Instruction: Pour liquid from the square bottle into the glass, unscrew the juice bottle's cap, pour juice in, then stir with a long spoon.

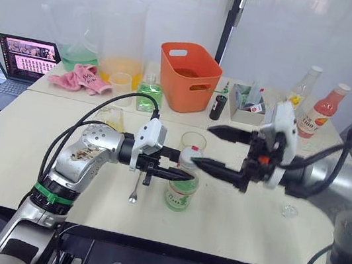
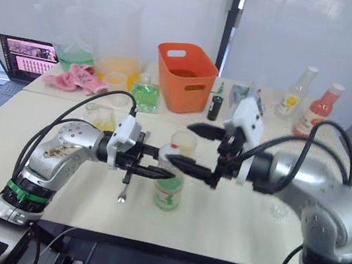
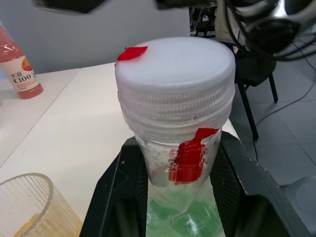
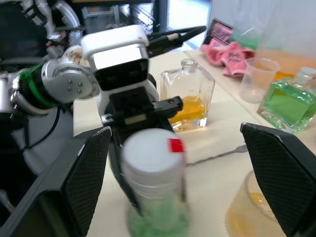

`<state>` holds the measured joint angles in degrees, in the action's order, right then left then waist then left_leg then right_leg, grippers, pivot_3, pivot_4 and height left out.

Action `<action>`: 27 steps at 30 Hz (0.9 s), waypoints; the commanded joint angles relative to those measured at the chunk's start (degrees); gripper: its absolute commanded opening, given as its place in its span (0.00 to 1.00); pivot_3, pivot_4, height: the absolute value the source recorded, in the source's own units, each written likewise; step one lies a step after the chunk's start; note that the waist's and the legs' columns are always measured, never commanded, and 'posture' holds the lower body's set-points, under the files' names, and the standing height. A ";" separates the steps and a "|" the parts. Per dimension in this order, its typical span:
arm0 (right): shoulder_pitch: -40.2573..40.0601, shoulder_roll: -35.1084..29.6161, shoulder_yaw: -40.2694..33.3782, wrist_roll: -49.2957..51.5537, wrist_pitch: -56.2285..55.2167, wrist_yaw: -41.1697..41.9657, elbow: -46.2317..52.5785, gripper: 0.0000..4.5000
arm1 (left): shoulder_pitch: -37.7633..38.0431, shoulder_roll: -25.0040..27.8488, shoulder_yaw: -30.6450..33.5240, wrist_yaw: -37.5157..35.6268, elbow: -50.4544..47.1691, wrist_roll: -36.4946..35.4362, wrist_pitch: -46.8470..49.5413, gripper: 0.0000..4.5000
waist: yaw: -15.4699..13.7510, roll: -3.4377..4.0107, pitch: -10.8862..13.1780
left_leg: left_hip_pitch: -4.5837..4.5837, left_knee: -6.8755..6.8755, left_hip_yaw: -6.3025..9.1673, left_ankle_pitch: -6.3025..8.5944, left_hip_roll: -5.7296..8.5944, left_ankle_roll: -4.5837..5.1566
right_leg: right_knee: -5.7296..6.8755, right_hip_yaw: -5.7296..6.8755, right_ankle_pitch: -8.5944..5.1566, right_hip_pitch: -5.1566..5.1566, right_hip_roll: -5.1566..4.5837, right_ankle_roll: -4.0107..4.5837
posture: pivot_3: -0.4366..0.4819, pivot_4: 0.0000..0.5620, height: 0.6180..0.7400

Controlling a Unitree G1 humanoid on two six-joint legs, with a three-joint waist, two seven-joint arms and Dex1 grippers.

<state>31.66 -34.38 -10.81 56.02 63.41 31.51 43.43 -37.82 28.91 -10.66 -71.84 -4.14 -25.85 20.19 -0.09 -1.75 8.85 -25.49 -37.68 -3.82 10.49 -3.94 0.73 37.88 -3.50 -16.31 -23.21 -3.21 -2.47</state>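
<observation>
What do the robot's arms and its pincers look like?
Both arms are shiny silver metal with rounded joints and loose black cables looping along them. The left arm wears a green band near its lower end. Each wrist carries a white boxy block. The left gripper and the right gripper each have two long black tapering fingers; the right one shows a small red-orange mark by its base.
</observation>
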 commanded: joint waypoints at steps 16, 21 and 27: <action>-0.97 2.33 2.89 11.27 4.72 -32.26 7.48 0.99 | -2.08 -2.49 -1.01 2.41 0.55 3.37 -1.91 0.29 | -0.06 -0.01 0.00 | -0.02 -0.06 -0.01 -0.02 0.10 0.01 | -0.15 -0.11 -0.02 0.07 -0.06 -0.05 | 0.48 0.27 0.99; -0.91 1.34 3.56 13.41 3.55 -34.51 6.96 0.87 | -2.15 -2.49 -1.03 2.27 0.69 3.41 -1.91 0.29 | -0.05 -0.01 0.00 | -0.03 -0.06 0.00 -0.02 0.10 0.01 | -0.17 -0.11 -0.02 0.07 -0.06 -0.05 | 0.48 0.27 0.99; -0.78 0.39 4.44 15.28 1.91 -36.40 6.42 0.43 | -1.97 -2.29 -1.07 2.14 0.53 3.41 -1.77 0.29 | -0.04 -0.01 0.00 | -0.03 -0.06 0.00 -0.02 0.10 0.01 | -0.17 -0.11 -0.02 0.07 -0.06 -0.05 | 0.48 0.27 0.99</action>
<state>30.65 -33.64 -6.04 70.20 67.16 -4.41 49.18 -38.52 26.59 -11.44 -70.63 -3.48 -24.07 19.72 -0.13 -1.75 8.85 -25.52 -37.74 -3.82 10.47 -3.85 0.74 37.71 -3.61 -16.33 -23.13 -3.27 -2.52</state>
